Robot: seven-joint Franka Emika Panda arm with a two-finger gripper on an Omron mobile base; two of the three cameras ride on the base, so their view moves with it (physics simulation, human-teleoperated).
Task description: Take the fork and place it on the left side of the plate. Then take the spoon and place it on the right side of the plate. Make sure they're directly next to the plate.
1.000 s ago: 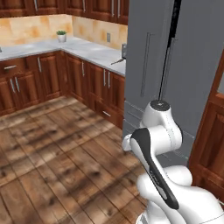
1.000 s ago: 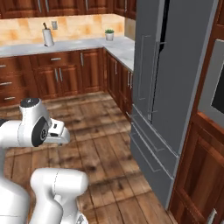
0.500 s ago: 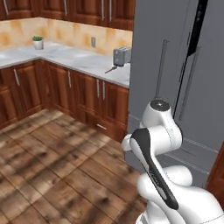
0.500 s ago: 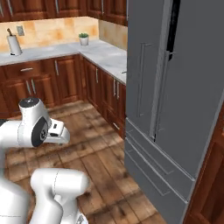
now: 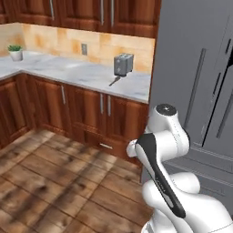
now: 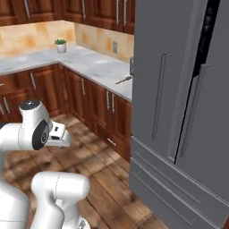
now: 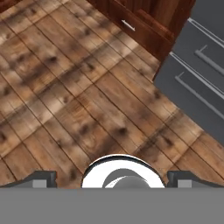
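Standing against the tall grey double-door refrigerator (image 5: 200, 82), the grey-white marble worktop (image 5: 86, 75) carries a silver toaster (image 5: 123, 64) and a small potted plant (image 5: 16, 52). Fork, spoon and plate cannot be located. The claw (image 7: 112, 178) hangs released over the wooden plank floor (image 7: 65, 96). Judged step: approach; next, locate the cutlery before any reach.

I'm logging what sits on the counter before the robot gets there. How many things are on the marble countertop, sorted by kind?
Toaster: 1
Potted plant: 1
Long-handled utensil lying in front of the toaster, too small to identify: 1
Total: 3
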